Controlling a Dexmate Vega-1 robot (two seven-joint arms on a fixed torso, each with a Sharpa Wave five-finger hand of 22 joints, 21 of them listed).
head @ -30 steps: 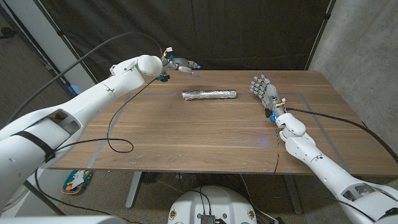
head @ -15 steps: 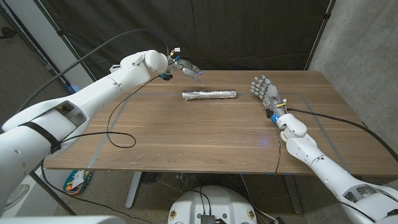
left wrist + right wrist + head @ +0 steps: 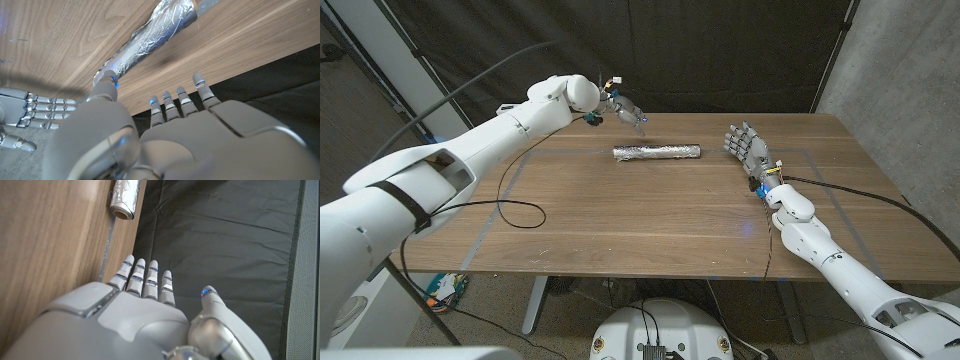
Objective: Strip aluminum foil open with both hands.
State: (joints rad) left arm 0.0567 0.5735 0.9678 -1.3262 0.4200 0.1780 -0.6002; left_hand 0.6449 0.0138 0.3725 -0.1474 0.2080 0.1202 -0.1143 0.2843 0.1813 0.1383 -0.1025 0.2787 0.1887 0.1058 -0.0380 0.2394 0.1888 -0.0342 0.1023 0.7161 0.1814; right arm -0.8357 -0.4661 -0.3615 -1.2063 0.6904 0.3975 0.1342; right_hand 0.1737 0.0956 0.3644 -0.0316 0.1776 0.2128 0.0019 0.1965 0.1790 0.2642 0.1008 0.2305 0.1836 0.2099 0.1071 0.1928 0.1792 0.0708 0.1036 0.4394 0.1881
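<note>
A roll of aluminum foil [image 3: 658, 152] lies crosswise on the wooden table [image 3: 650, 220], toward the far side. My left hand [image 3: 626, 110] hovers above the table's far edge, just behind the roll's left end, fingers apart and holding nothing. In the left wrist view the crinkled foil roll [image 3: 145, 41] lies just beyond my left hand [image 3: 170, 130]. My right hand [image 3: 746, 146] stands to the right of the roll, fingers spread upward, empty. The right wrist view shows my right hand [image 3: 145, 305] and the foil roll's open end [image 3: 125, 197].
A black cable [image 3: 515, 215] loops over the table's left part. Another cable [image 3: 840, 188] trails from my right wrist across the right side. A black curtain [image 3: 720, 50] hangs behind the table, with a concrete wall [image 3: 900, 90] at the right.
My left hand has come down a little and turned. The right hand has stayed put.
</note>
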